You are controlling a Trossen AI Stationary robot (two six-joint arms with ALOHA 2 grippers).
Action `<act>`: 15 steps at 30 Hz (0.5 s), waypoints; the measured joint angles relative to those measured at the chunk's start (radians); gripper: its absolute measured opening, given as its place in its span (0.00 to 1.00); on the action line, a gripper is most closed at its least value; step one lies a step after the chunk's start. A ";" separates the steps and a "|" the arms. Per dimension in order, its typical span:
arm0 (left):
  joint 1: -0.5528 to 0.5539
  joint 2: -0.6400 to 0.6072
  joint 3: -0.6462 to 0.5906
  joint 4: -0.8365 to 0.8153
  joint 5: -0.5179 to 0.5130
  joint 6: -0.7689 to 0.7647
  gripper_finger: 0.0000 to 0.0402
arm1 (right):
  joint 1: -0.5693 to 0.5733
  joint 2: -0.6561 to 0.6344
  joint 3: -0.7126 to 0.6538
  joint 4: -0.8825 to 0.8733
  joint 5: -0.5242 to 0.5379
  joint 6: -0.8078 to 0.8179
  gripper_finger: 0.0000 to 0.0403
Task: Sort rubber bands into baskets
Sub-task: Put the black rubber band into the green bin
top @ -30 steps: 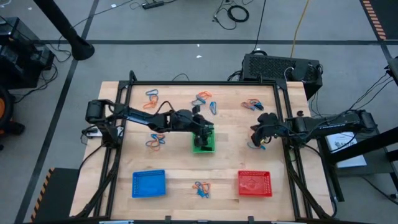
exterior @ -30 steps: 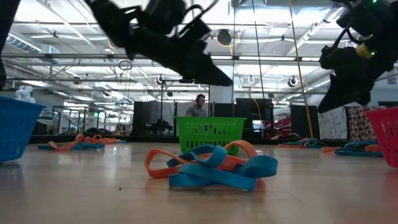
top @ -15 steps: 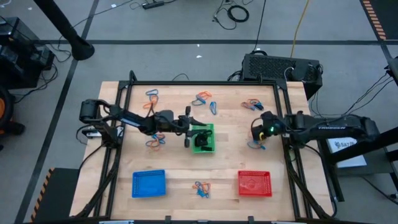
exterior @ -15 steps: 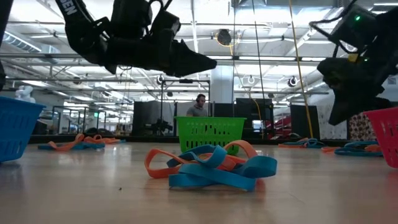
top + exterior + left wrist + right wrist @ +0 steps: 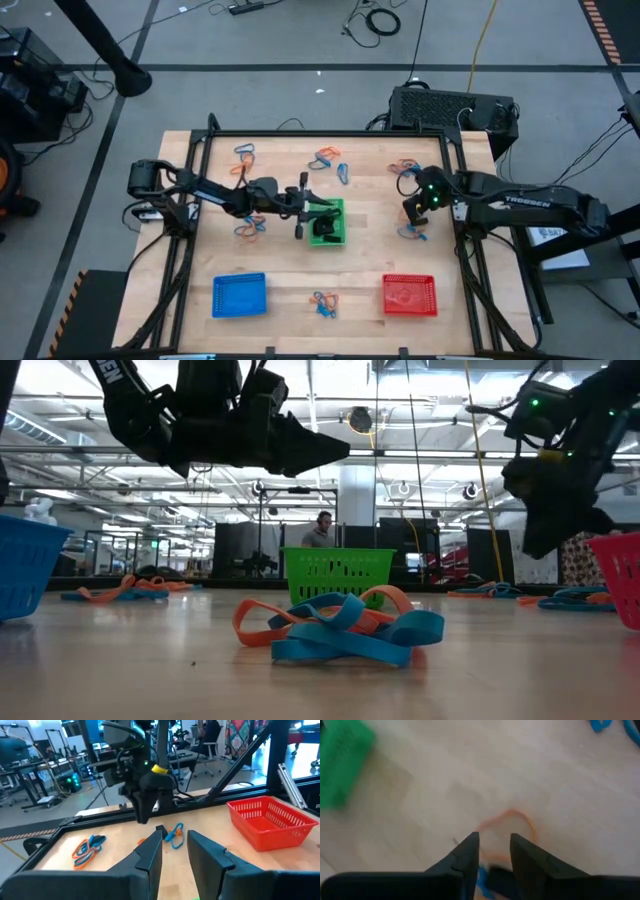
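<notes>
Rubber bands lie in small orange and blue heaps on the wooden table, one near the front [image 5: 340, 628] and one [image 5: 410, 232] just below my right gripper [image 5: 413, 210]. That gripper slants down, open, over an orange band [image 5: 515, 822] lying on the wood. My left gripper [image 5: 322, 213] hangs level over the green basket [image 5: 336, 236], open with nothing between its fingers [image 5: 150, 847]. Something dark lies in that basket. The blue basket [image 5: 240, 295] and the red basket [image 5: 409, 295] stand near the front edge.
More band heaps lie at the far left [image 5: 245, 155], far middle [image 5: 328, 160], far right [image 5: 405, 168] and left of the green basket [image 5: 250, 228]. Black frame rails [image 5: 452, 190] border the table. A black box [image 5: 450, 108] sits beyond the far right corner.
My left gripper has tipped up from a slight downward slant over the green basket until it is level, and has drawn back a little toward the table's left edge. My right arm has swung, carrying its gripper slightly toward the far edge and turning it.
</notes>
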 joint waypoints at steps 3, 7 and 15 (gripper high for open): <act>0.000 0.000 0.000 -0.023 0.000 0.000 0.25 | 0.000 0.031 0.042 -0.092 -0.010 -0.104 0.30; 0.000 0.000 0.000 -0.060 0.000 -0.002 0.25 | 0.004 0.074 0.051 -0.144 -0.010 -0.119 0.31; -0.002 0.000 0.000 -0.118 0.000 -0.028 0.25 | 0.019 0.193 0.047 -0.172 -0.007 0.193 0.31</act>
